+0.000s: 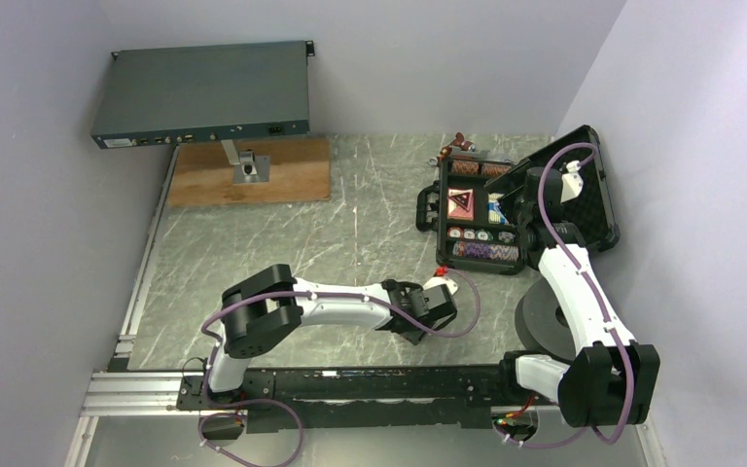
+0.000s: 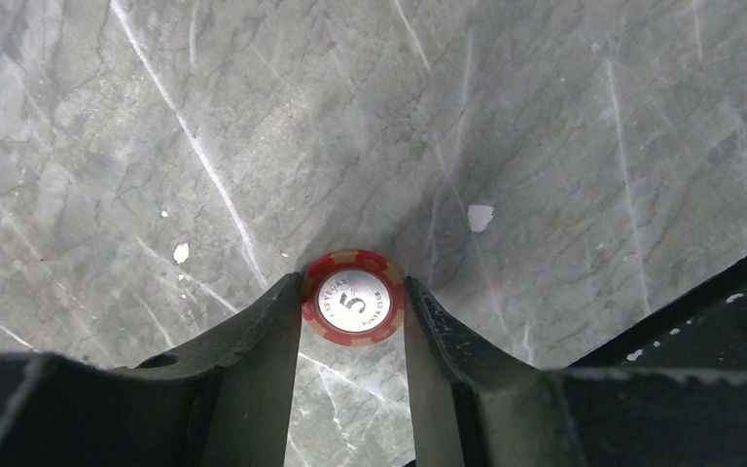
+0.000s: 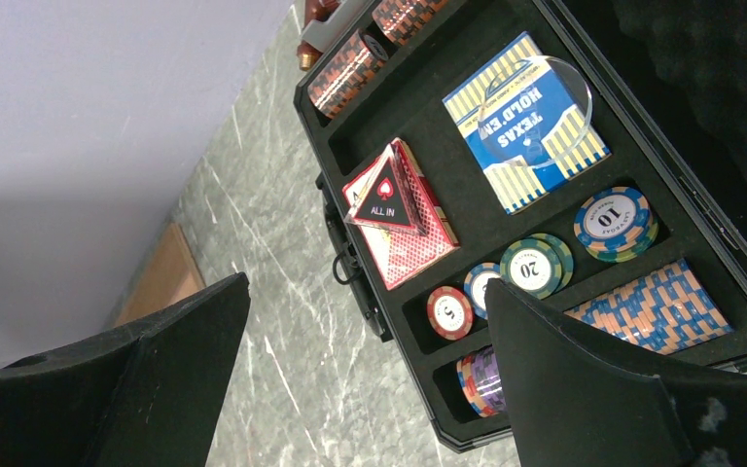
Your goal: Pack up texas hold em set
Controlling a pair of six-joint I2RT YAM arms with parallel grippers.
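Observation:
A red poker chip (image 2: pixel 353 298) marked 5 lies flat on the marble table, and my left gripper (image 2: pixel 353 284) is shut on it, both fingertips touching its rim. From above, the left gripper (image 1: pixel 440 284) is just in front of the black case (image 1: pixel 593 199), which lies open with its foam lid up. Inside the case (image 3: pixel 418 131) are the red-black triangle piece (image 3: pixel 384 199) on a red card deck (image 3: pixel 413 248), a blue deck (image 3: pixel 525 122), loose chips (image 3: pixel 533 266) and chip rows (image 3: pixel 657 306). My right gripper (image 3: pixel 367 282) hovers open over the case's hinge side, holding nothing.
A grey-blue rack box (image 1: pixel 202 94) stands on a post over a wooden board (image 1: pixel 253 175) at the back left. A red-handled tool (image 1: pixel 457 146) lies behind the case. A dark round disc (image 1: pixel 543 321) sits by the right arm. Walls close both sides.

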